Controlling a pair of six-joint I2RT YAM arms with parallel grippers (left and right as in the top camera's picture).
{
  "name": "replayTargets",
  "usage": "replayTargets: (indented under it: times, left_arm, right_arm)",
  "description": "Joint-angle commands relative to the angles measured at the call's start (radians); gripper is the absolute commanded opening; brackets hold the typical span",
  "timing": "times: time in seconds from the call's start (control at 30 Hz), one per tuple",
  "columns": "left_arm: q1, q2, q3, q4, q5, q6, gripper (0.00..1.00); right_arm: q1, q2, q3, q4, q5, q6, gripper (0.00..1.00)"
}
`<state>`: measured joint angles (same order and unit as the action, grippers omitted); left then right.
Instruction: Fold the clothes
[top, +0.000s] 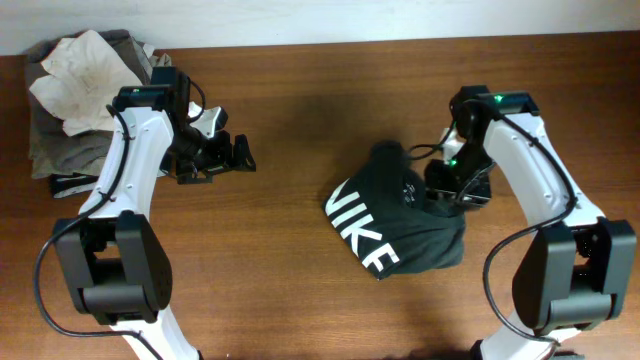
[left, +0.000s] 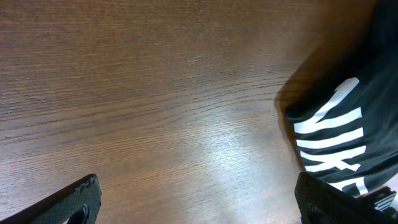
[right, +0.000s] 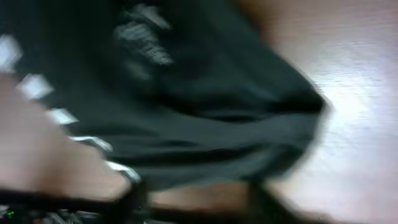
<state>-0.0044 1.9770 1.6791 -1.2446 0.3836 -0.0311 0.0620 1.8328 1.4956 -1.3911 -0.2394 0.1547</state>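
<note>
The clothes (top: 395, 225), a dark charcoal T-shirt with big white letters, lie folded into a compact bundle on the table right of centre. My right gripper (top: 452, 193) hovers at the bundle's upper right edge. The right wrist view is blurred. In it the T-shirt (right: 186, 93) fills the upper part, and my right gripper (right: 199, 198) has its fingers apart with the cloth's edge at their tips. My left gripper (top: 238, 155) stands wide open over bare table, well left of the T-shirt. The shirt's lettered edge (left: 336, 137) shows at the right of the left wrist view, beyond my left gripper (left: 196, 186).
A heap of other garments sits at the back left corner: a white cloth (top: 85, 70) on top of grey and olive-brown ones (top: 55, 140). The brown wooden table (top: 290, 250) lies bare between my left gripper and the T-shirt.
</note>
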Motion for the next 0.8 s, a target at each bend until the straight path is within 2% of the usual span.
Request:
replayTargets:
  times: [0.0, 0.13, 0.3, 0.5, 0.6, 0.63, 0.77]
  left_arm:
    - [-0.004, 0.009, -0.003, 0.003, -0.007, 0.001, 0.99]
    - [-0.004, 0.009, -0.003, 0.003, -0.007, 0.001, 0.99]
    - [-0.004, 0.01, -0.003, 0.003, -0.007, 0.001, 0.99]
    - [-0.004, 0.009, -0.003, 0.003, -0.007, 0.001, 0.99]
    - [-0.004, 0.009, -0.003, 0.003, -0.007, 0.001, 0.99]
    - [-0.004, 0.009, -0.003, 0.003, -0.007, 0.001, 0.99]
    - [-0.004, 0.009, -0.003, 0.011, -0.007, 0.001, 0.99]
  right_arm:
    - [0.065, -0.011, -0.061, 0.09, -0.151, -0.098, 0.04]
    - [0.092, 0.01, -0.129, 0.261, -0.275, -0.12, 0.04]
    - [0.087, 0.062, -0.14, 0.338, -0.651, -0.375, 0.04]
    - [0.063, 0.217, -0.14, 0.36, -0.662, -0.404, 0.05]
    - [0.004, 0.293, -0.14, 0.368, -0.663, -0.42, 0.06]
    - [-0.027, 0.323, -0.14, 0.376, -0.669, -0.442, 0.11]
    - [-0.137, 0.388, -0.14, 0.428, -0.727, -0.472, 0.12]
